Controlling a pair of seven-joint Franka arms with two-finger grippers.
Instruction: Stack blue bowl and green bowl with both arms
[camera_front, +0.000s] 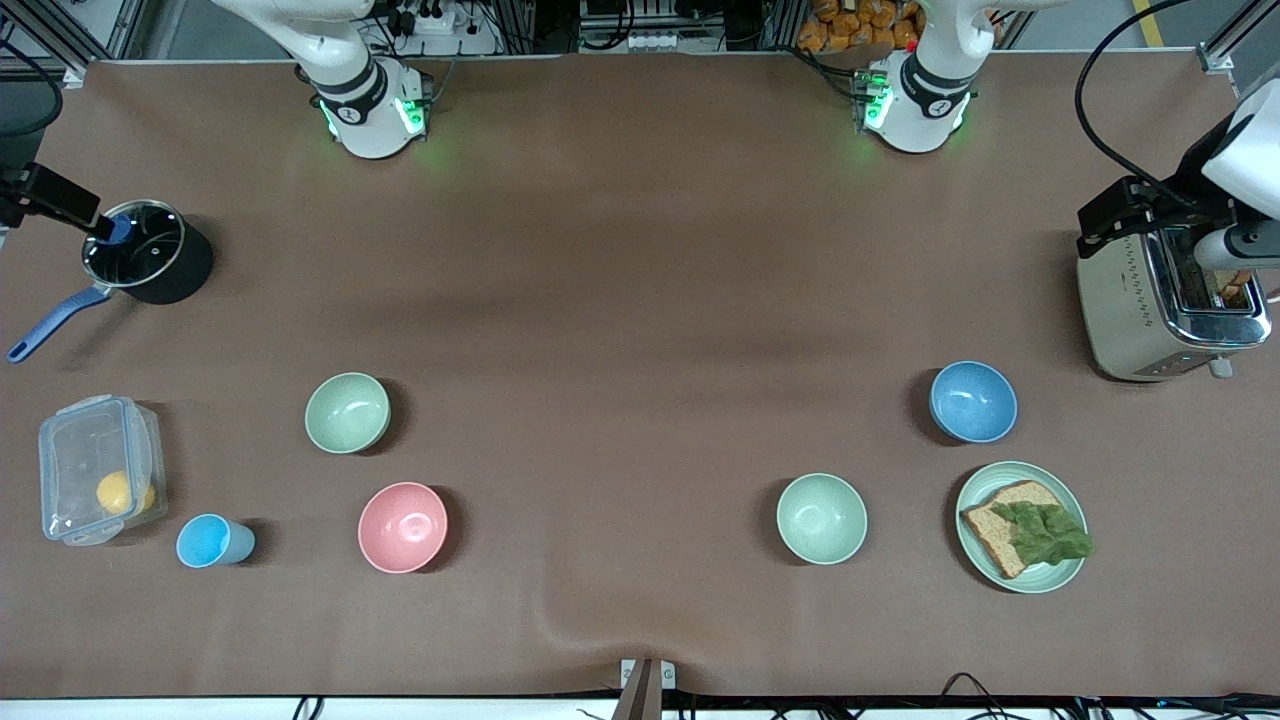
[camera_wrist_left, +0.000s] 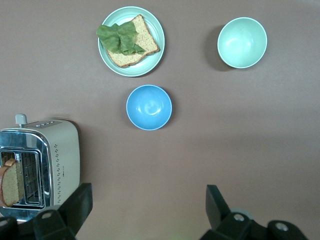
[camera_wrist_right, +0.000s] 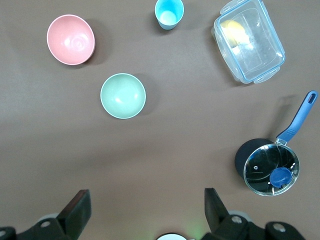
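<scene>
Brown cloth covers the table. In the front view the blue bowl (camera_front: 973, 401) sits at four o'clock and the green bowl (camera_front: 347, 412) at eight o'clock. Both look light, stiff and smooth, so a pinch over the rim seems safest. The left gripper (camera_wrist_left: 147, 197) hangs spread and empty beside the toaster (camera_front: 1165, 300). The right gripper (camera_wrist_right: 146, 200) hangs likewise near the pot (camera_front: 145, 250).

Speckled blue bowl (camera_front: 973, 401), sage-green bowl (camera_front: 347, 412), pink bowl (camera_front: 402, 527), brown table (camera_front: 640, 250)
</scene>
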